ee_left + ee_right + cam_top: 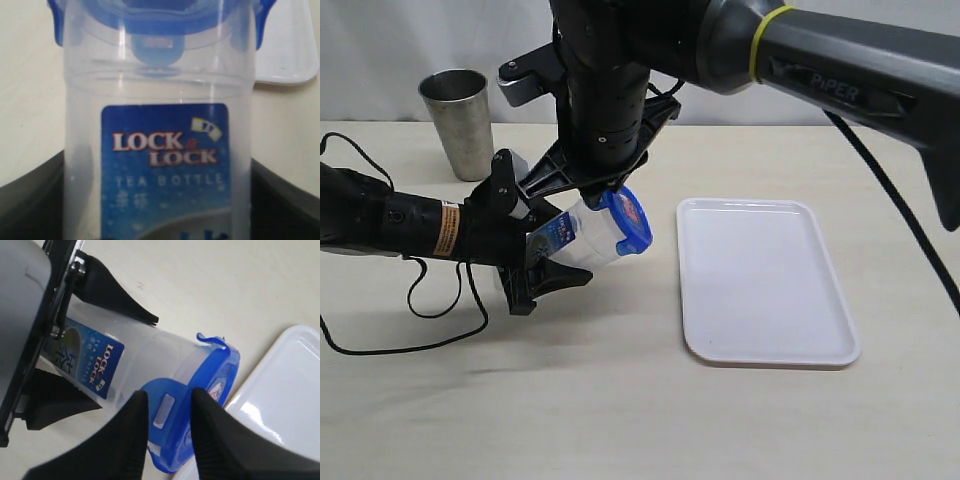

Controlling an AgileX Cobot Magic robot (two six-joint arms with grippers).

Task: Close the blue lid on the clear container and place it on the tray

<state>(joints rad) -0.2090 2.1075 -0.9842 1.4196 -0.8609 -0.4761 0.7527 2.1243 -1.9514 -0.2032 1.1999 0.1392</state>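
Flap-snapping is needing square pressure: left gripper (pixel 552 245) is clamping the clear container (pixel 582 240) tilted in the air beside the tray (pixel 770 350), right gripper (pixel 169 395) is straddling one flap (pixel 165 412) of the blue lid (pixel 632 225), part-open, grip unclear.

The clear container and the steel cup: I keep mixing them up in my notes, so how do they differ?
The clear container is translucent plastic with a blue printed label; the steel cup is shiny opaque metal. The clear container has the blue lid on its mouth; the steel cup is open-topped. The clear container is tilted in the left gripper; the steel cup stands upright on the table, untouched. The clear container is a straight-sided bottle; the steel cup is a tall, tapered tumbler.
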